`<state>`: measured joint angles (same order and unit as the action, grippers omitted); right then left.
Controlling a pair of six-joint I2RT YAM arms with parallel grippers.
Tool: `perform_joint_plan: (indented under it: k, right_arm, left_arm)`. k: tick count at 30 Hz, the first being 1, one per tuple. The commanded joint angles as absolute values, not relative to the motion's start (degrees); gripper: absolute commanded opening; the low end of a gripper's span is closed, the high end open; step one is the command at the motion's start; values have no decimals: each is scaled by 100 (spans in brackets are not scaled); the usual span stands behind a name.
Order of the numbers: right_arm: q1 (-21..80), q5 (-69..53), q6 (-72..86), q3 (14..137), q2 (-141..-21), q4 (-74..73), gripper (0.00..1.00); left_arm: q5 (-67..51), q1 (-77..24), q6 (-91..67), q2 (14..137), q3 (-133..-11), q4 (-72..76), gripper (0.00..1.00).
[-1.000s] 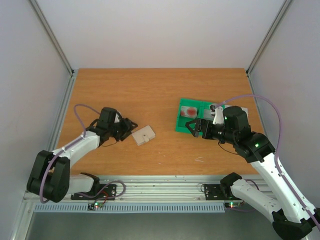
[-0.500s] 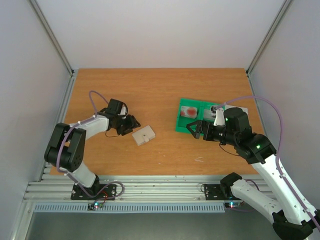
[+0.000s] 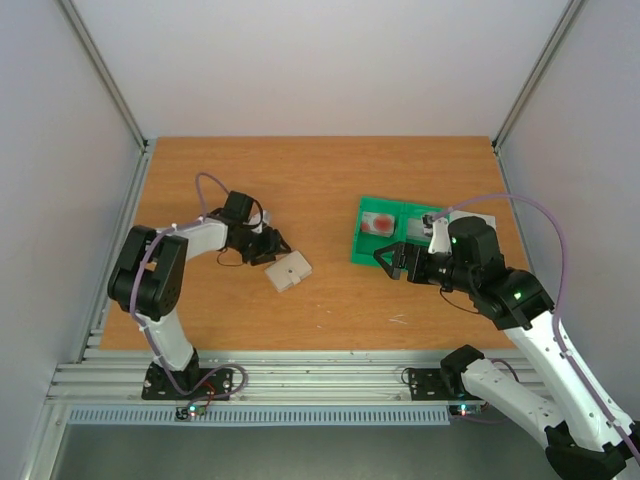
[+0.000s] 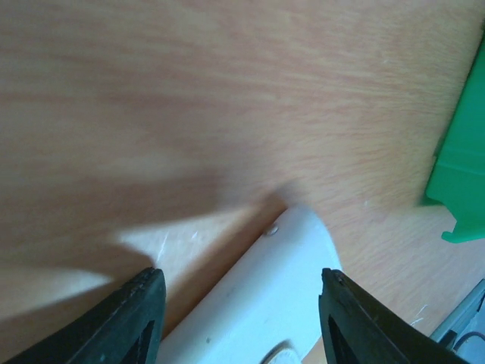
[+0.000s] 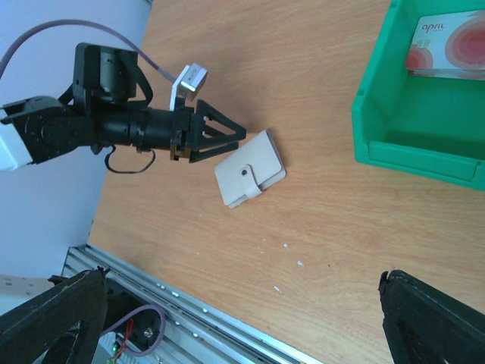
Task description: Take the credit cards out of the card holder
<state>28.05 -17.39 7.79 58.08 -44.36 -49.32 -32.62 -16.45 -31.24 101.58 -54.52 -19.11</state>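
White-and-black arms (image 3: 555, 350), lilac cables (image 3: 497, 197), seemingly black pincer fingers (image 4: 129, 322).

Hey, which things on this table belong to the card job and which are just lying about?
Job: card holder; the cards in it; left gripper, open by the holder.
Lying about: green tray, holding a white-and-red box; wooden table.

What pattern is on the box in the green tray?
White with red round marks; the box in the green tray shows best in the right wrist view.
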Motion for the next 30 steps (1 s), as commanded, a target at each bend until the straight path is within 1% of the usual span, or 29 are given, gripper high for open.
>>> perform_joint_plan:
  k: [1,7,9,11,16,20,24,27,30]
  right_arm:
    - [2772,-1702,733,5763,-4350,-4889,99]
    - [2773,-1636,728,5770,-4371,-4957,98]
    - [2772,-1667,752,5746,-4402,-4944,98]
    - [2777,-1714,775,5703,-4428,-4903,98]
    - [2773,-1770,829,5700,-4552,-4946,98]
    - [2777,-1860,947,5682,-4884,-5038,98]
    - [2777,-2283,1003,5614,-5357,-4936,90]
    - [2775,-2428,1010,5563,-5648,-4824,80]
    - [2851,-2377,1043,5471,-5899,-4694,66]
  left_arm:
    - [-3653,-1637,-2637,10453,-5805,-2042,55]
    - [-3963,-1722,-2781,10338,-5508,-1912,48]
    - [-3984,-1804,-2927,10264,-5317,-1755,44]
    - [-4086,-1905,-3156,10141,-5065,-1479,43]
    - [-4295,-2201,-3878,9772,-4313,-568,39]
    - [-4305,-2683,-4860,9709,-3718,892,33]
    - [-4198,-3197,-5803,9801,-3312,2240,31]
    - [-4128,-3389,-6344,9911,-3145,3064,30]
    - [-4103,-3400,-6685,9945,-2991,3544,30]
